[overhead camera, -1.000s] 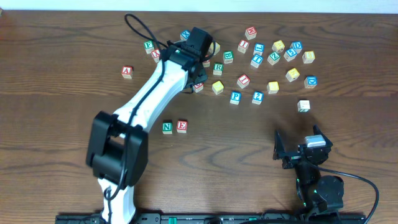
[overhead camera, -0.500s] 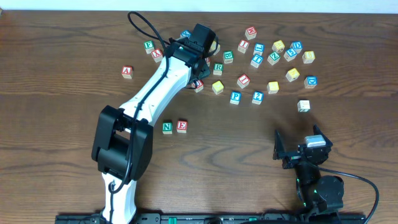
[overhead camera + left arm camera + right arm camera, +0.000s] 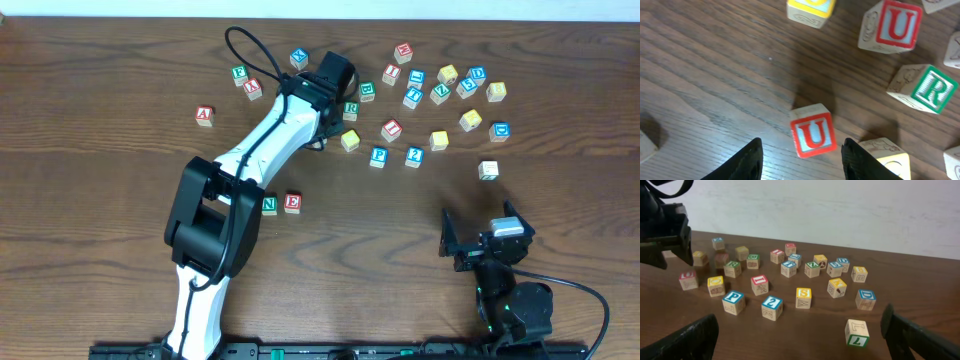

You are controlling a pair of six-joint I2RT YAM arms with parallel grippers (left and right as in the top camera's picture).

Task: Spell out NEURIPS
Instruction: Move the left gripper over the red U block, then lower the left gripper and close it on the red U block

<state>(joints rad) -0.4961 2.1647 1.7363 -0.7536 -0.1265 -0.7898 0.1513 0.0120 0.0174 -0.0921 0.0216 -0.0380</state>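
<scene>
The green N cube (image 3: 269, 204) and red E cube (image 3: 292, 203) sit side by side at mid-table. My left gripper (image 3: 802, 150) is open low over the table, and a red U cube (image 3: 813, 135) lies between its fingertips, touching neither. A second red U (image 3: 897, 25) and the green R (image 3: 926, 90) lie further ahead. In the overhead view the red I (image 3: 391, 130), blue P (image 3: 378, 156) and yellow S (image 3: 439, 140) sit among the scattered cubes. My right gripper (image 3: 478, 240) rests open near the front right, holding nothing.
Several other cubes spread across the back of the table, including a blue 2 (image 3: 414, 156), a red A (image 3: 204, 115) and a lone green-edged cube (image 3: 488, 170) close to my right gripper. A yellow cube (image 3: 885, 162) sits right beside the left gripper's right finger.
My left arm has swung its elbow to the right and the gripper has shifted slightly right over the cubes. The right arm has stayed put.
</scene>
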